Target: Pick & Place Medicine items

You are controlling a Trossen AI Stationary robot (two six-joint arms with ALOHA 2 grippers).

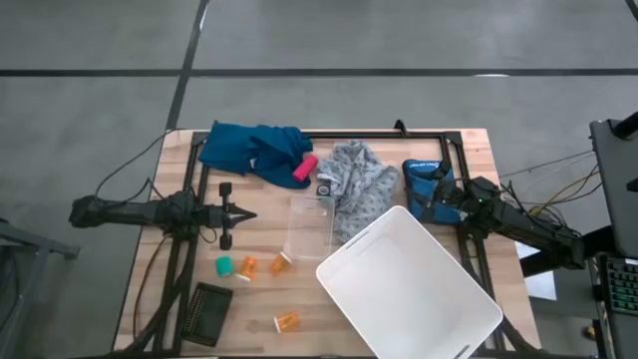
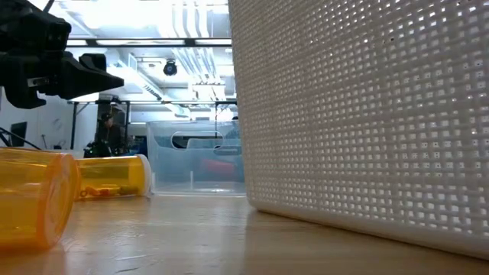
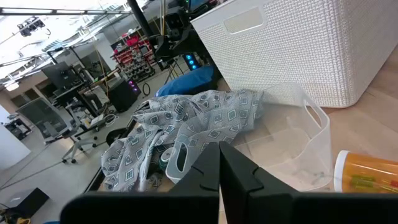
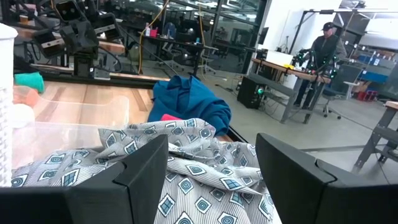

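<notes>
**Colleague:** What does the high view give you?

**Me:** Nothing is held yet, so I'd judge we're at the approach step. My left gripper [image 1: 242, 213] hovers over the table's left half with its jaws closed on nothing. Three pill bottles lie on their sides on the bare wood in front of it: two [image 1: 249, 266] [image 1: 281, 263] close together beside a teal cap [image 1: 225, 265], and a third [image 1: 287, 321] nearer the front edge. The right gripper [image 1: 451, 202] waits at the right edge by a blue pouch [image 1: 423, 176], jaws standing apart, empty. A white basket [image 1: 411, 289] fills the front right; a clear tub [image 1: 309, 227] sits mid-table.

**Colleague:** And the low view?

**Me:** Two translucent orange bottles [image 2: 30, 198] [image 2: 113, 176] lying flat, smooth plastic that will roll. The basket's wall [image 2: 359, 114] is a fine perforated weave. The left gripper [image 2: 80, 76] hangs above the bottles.

**Colleague:** Left wrist?

**Me:** Its fingers [image 3: 208, 171] are pressed together. Beyond them lie a crumpled grey diamond-print cloth [image 3: 186, 118], the clear tub [image 3: 298, 137], and one orange bottle [image 3: 367, 174] with its white cap toward the tub.

**Colleague:** Right wrist?

**Me:** Fingers [image 4: 143, 171] spread wide over the grey cloth [image 4: 193, 174], a blue cloth [image 4: 189, 102] behind it with something pink, a small roll. A person [image 4: 323, 46] stands in the room behind.

**Colleague:** Next move?

**Me:** I reckon the left jaws must open, drop over a bottle across its round body, then carry it to a container; which one, I can't tell.
</notes>
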